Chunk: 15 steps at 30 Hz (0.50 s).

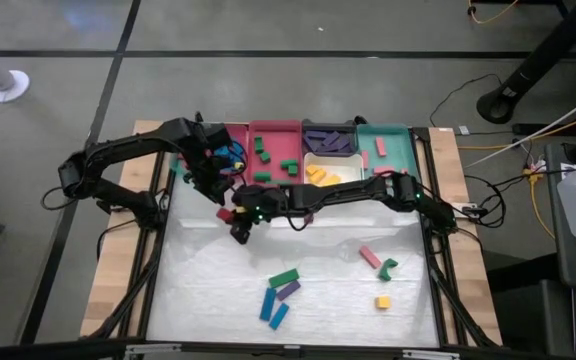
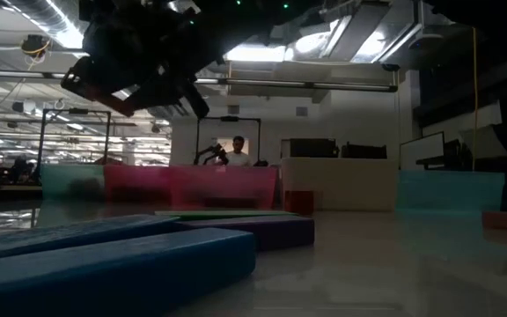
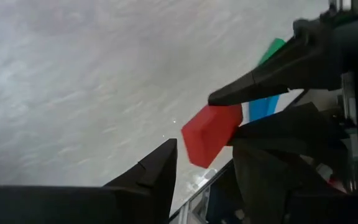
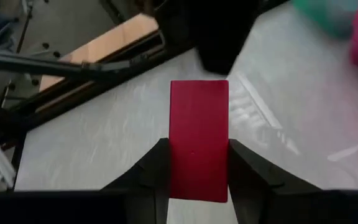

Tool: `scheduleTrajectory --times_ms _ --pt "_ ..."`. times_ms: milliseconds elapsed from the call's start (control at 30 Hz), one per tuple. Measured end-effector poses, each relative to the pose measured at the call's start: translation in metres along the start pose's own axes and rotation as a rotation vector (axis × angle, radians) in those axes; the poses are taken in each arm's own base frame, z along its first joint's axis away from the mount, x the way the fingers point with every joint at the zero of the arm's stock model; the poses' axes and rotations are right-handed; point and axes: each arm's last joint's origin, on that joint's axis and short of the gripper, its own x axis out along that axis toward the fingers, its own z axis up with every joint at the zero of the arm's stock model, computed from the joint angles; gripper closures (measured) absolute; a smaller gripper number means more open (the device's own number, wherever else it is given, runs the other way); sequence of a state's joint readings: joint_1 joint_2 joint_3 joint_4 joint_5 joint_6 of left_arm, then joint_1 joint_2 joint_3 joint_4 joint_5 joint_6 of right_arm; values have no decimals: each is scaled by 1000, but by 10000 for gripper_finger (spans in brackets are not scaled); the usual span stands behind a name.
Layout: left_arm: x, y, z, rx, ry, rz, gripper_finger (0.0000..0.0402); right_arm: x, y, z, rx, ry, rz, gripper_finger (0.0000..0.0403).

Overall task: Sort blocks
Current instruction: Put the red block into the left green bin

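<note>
Right gripper (image 4: 199, 168) clamps red block (image 4: 198, 138), long axis running out past fingertips, centre-left of high frame. Left gripper (image 1: 213, 180) just upper-left, fingers apart, empty. Pink tray (image 1: 276, 150) lies directly above, closest to right arm.

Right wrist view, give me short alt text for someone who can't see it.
The right gripper holds a red block upright between its two dark fingers, above the white table surface. A dark arm part sits just beyond.
</note>
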<state>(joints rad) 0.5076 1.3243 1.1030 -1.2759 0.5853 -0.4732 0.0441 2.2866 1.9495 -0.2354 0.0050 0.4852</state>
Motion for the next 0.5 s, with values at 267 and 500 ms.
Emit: scheduleTrajectory --times_ms 267,500 --pt "0 -1 -1 -30 26 -46 254 0 -6 5 9 -27 -31 278" --pt "0 1 -6 -53 80 -34 254 -2 -2 8 6 -44 23 277"
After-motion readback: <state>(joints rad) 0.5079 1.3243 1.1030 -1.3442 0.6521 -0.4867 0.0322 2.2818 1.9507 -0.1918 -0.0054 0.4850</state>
